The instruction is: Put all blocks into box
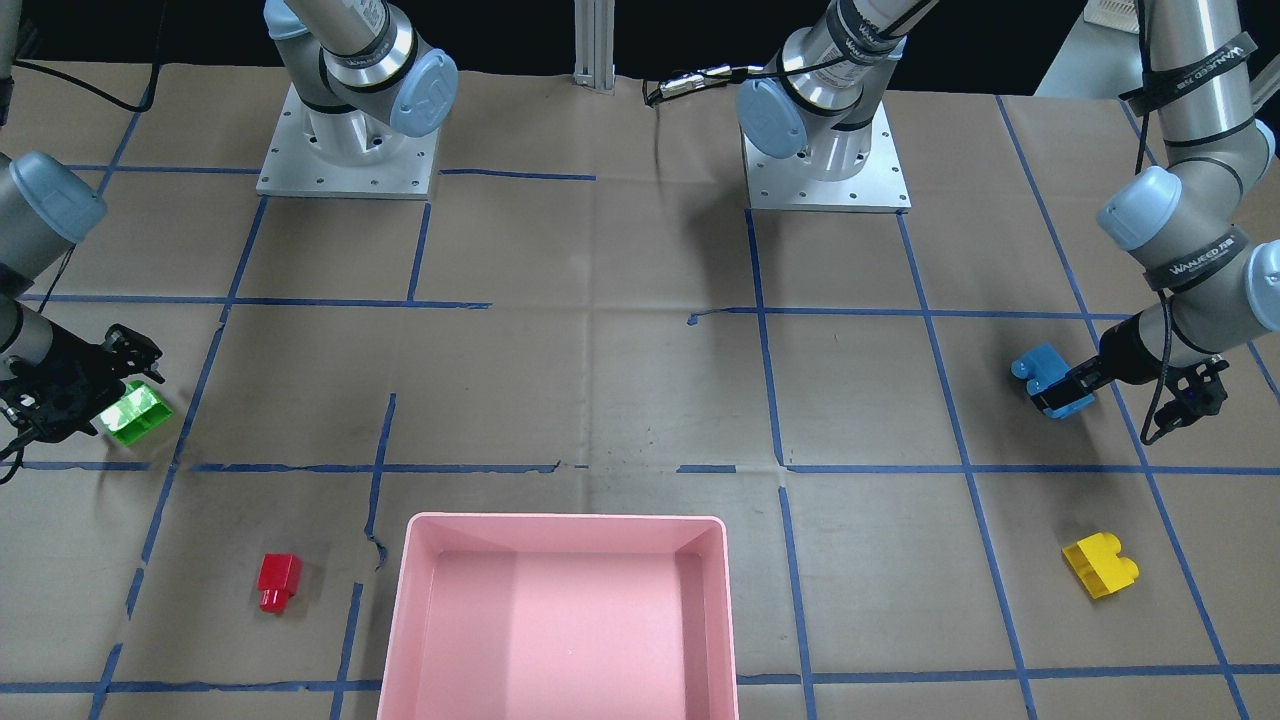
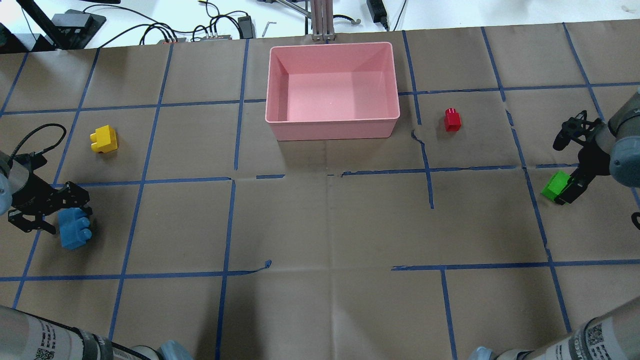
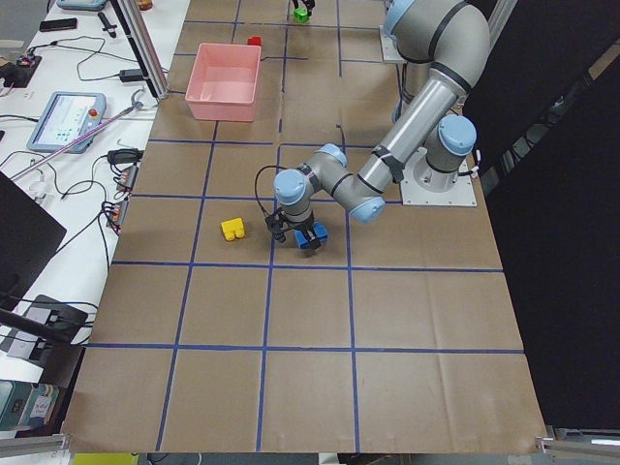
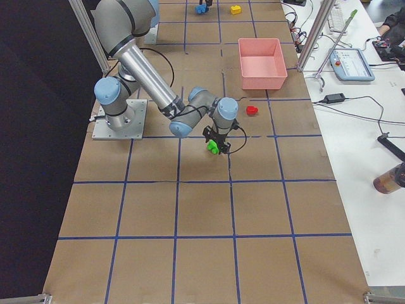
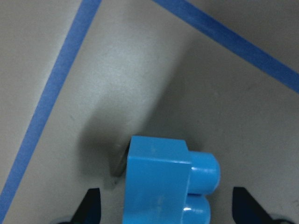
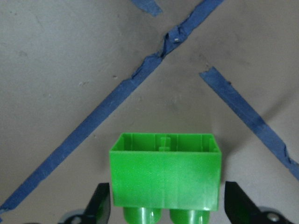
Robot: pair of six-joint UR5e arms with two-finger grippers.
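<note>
Two blocks sat between jaws. Left jaws were released, straddling the light-blue block (image 5: 154,172) on the surface (image 2: 320,225) with gaps either side. Right jaws closely flanked the green block (image 6: 164,175); not yet gripping it. Yellow block (image 2: 104,138) and red block (image 2: 453,120) lay apart; pink box (image 2: 332,127) between them.

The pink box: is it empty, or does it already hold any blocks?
Empty: the box has a bare floor; the yellow block, blue block, red block and green block are all outside it.

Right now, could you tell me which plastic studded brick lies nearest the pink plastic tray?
The tiny red one-stud brick; the yellow brick, green brick and light-blue brick lie farther out.
</note>
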